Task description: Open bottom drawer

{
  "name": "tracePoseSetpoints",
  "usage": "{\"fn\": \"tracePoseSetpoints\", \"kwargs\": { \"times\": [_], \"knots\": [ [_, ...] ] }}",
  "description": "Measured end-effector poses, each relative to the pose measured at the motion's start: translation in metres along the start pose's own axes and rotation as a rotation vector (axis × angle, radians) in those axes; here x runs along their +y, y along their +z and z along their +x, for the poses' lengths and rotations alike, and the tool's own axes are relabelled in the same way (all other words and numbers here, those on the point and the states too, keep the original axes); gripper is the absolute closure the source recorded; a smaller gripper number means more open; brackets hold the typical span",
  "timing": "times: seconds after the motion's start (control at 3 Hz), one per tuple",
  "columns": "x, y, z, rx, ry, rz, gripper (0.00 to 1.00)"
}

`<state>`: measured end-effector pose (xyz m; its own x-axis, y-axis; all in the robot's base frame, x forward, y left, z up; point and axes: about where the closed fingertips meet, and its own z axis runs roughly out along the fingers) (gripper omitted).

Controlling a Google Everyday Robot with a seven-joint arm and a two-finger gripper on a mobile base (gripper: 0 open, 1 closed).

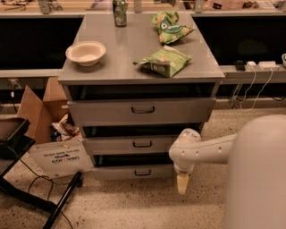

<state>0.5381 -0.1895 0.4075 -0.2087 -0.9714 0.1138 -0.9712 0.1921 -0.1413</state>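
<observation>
The bottom drawer point(117, 172) is the lowest and shallowest grey front of the cabinet, with a small dark loop handle point(142, 172) at its centre. A dark gap shows above its front. My gripper point(182, 184) hangs pointing down at the end of the white arm point(210, 150). It sits just right of the drawer's right end, close to the floor and apart from the handle. It holds nothing that I can see.
Mid-sized drawer point(142, 144) and tallest drawer point(142, 110) sit above. On the cabinet top stand a white bowl point(86, 52), two green chip bags point(163, 61), and a can point(119, 10). A cardboard box point(40, 109), white sign point(61, 157) and black stand legs point(58, 203) lie left.
</observation>
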Motion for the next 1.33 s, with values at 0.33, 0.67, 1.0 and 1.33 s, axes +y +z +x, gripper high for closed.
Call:
{"fn": "tracePoseSetpoints", "kwargs": {
  "times": [0.33, 0.67, 1.0, 1.33],
  "knots": [
    [0.0, 0.063, -0.024, -0.036, -0.025, -0.043, 0.0],
    [-0.013, 0.13, -0.054, -0.094, -0.047, -0.079, 0.0],
    [-0.024, 0.163, -0.072, -0.109, -0.063, -0.093, 0.0],
    [-0.034, 0.194, -0.093, -0.116, -0.064, -0.124, 0.0]
  ]
}}
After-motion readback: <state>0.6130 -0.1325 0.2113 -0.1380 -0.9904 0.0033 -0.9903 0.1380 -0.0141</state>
